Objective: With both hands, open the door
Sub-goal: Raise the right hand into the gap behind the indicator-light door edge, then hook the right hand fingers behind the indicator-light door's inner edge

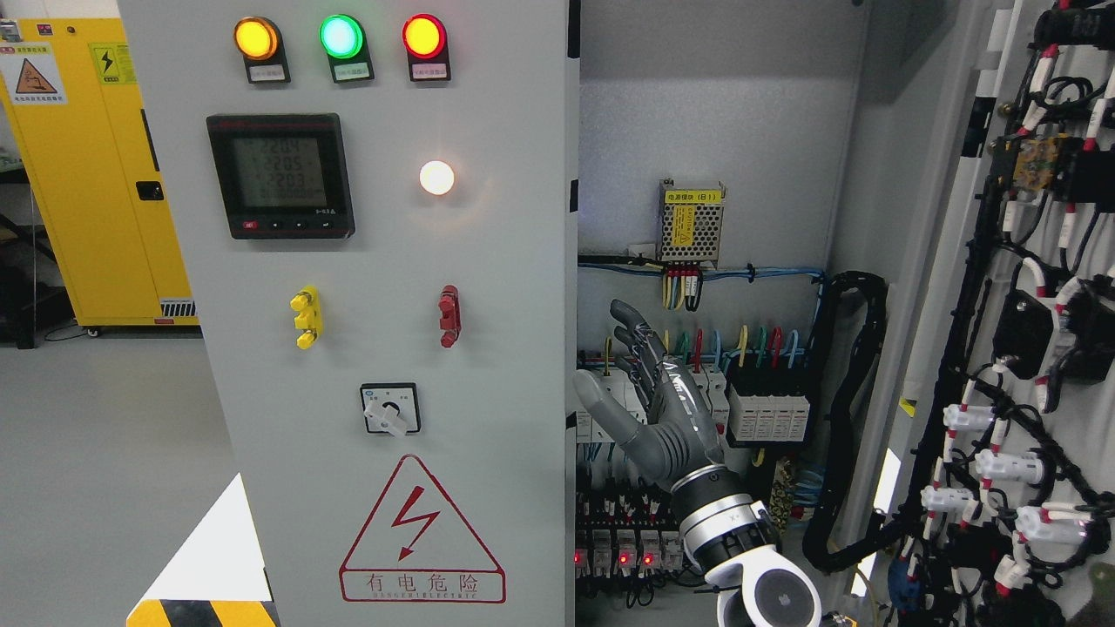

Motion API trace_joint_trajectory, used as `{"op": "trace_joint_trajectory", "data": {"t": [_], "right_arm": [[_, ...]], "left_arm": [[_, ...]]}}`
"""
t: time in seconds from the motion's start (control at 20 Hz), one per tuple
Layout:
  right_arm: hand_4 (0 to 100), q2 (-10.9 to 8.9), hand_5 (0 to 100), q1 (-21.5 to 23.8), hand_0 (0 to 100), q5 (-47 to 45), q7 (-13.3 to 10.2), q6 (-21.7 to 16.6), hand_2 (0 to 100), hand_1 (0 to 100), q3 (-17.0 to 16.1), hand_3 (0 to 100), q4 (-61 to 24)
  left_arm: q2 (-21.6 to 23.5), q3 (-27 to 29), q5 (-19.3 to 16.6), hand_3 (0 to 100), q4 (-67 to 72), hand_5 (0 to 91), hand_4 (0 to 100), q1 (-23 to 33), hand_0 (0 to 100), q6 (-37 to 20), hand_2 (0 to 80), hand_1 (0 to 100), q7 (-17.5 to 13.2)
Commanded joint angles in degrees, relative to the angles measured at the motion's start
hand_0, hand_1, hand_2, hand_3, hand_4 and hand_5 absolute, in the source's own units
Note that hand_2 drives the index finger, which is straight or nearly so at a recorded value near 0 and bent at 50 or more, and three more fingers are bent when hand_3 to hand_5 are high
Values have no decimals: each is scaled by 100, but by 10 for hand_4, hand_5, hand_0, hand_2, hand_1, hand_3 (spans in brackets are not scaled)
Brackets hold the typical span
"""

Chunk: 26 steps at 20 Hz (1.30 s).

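The grey left door [392, 261] of the electrical cabinet stands closed, carrying three indicator lamps, a meter and a rotary switch. The right door [1028, 348] is swung wide open at the picture's right, its wired inner face showing. My right hand [614, 366] comes up from the bottom edge, right of the middle. It is raised in front of the open cabinet interior, just right of the left door's edge [571, 348]. Its fingers are spread and hold nothing. The hand touches neither door. My left hand does not show.
Inside the cabinet are a metal power supply [691, 222], rows of breakers [766, 409] with coloured wires, and a black cable chain [858, 418]. A yellow storage cabinet [87, 174] stands at the far left on the grey floor. Hazard striping [205, 610] marks the floor.
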Motion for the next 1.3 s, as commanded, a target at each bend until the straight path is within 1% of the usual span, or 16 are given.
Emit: {"op": "trace_joint_trajectory", "data": {"t": [0.0,0.1,0.2,0.35,0.4,0.5,0.55,0.75,0.8,0.95,1.0,1.15,1.2,1.25], "right_arm": [[0,38,0,-330,0,-42,19,25,40,500,-118,0,638],[0,38,0,-382,0,-242,28,60,40,500,-74,0,646],[0,29,0,-444,0,-471,28,183,40,500,-57,0,646],[0,20,0,-532,0,-534,37,228,40,500,-56,0,716],[0,11,0,-532,0,-534,72,228,40,500,-56,0,734],[0,2,0,-541,0,-525,387,228,40,500,-65,0,726],[0,2,0,-567,0,-525,458,236,40,500,-91,0,752],[0,-24,0,-620,0,-534,555,228,40,500,-127,0,805],[0,-24,0,-637,0,-534,608,228,40,500,-127,0,796],[0,-24,0,-699,0,-534,924,228,40,500,-144,0,822],[0,-24,0,-725,0,-534,986,228,40,500,-179,0,831],[0,-33,0,-830,0,-543,1004,236,40,500,-311,0,962],[0,-41,0,-848,0,-543,1039,236,40,500,-311,0,1015],[0,-59,0,-848,0,-577,1152,236,40,500,-311,0,1033]], "left_arm": [[7,0,0,0,1,0,0,3,120,4,0,556,1],[15,0,0,0,10,0,0,3,120,4,0,556,1],[16,0,0,0,10,0,0,12,120,4,0,556,-7],[7,0,0,0,1,0,0,3,120,4,0,556,1],[7,0,0,0,1,0,0,3,120,4,0,556,-7],[7,0,0,0,1,0,0,3,120,4,0,556,-7],[7,0,0,0,1,0,0,3,120,4,0,556,1],[7,0,0,0,1,0,0,12,120,4,0,556,-7],[7,0,0,0,1,0,0,3,120,4,0,556,1],[7,0,0,0,1,0,0,3,120,4,0,556,1],[7,0,0,0,10,0,0,3,120,-5,0,556,-7],[7,0,0,0,1,0,0,3,120,3,0,556,-7],[7,0,0,0,1,0,0,3,120,-5,0,556,1],[7,0,0,0,1,0,0,3,120,3,0,556,-7]]}}
